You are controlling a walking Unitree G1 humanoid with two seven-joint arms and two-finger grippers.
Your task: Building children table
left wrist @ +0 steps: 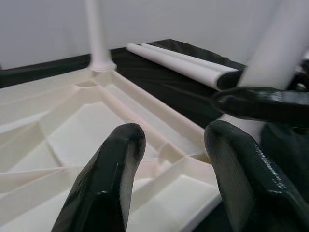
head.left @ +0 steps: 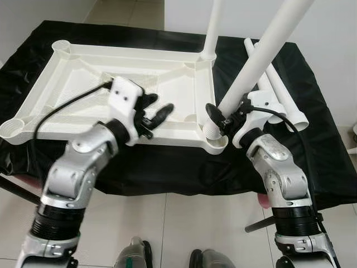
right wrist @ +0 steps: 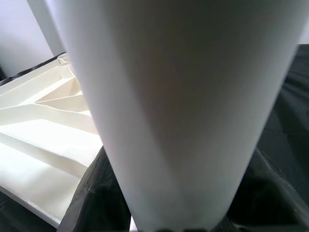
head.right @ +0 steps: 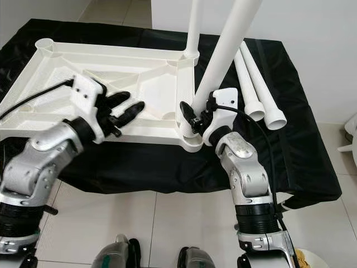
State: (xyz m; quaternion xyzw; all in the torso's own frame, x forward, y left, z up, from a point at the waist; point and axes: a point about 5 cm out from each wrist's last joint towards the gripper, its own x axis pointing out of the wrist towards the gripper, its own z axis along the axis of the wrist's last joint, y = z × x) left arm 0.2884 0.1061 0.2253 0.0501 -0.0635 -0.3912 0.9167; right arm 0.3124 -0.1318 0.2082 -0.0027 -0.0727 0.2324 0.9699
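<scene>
The white table leg [head.left: 262, 56] is clamped low down in the right gripper [head.left: 220, 118], its threaded foot resting in the corner socket [head.left: 215, 137] of the upturned table frame [head.left: 122, 84], at the near right corner of that frame. The leg's long axis is tilted, leaning up and away to the right instead of standing straight over the socket, so the coming move probably turns on bringing it upright before it will seat. The left gripper [head.left: 158, 114] hovers over the frame's near edge with fingers apart, holding nothing, pointing toward that same corner. The left arm is slightly the nearer.

The frame is matte white moulded plastic, ribbed underneath, with round sockets at its corners. Another leg [head.left: 212, 28] stands upright in the far right corner socket. Two spare legs [head.left: 284, 100], smooth hollow tubes, lie side by side on the black cloth [head.left: 312, 139] toward the tabletop's right edge.
</scene>
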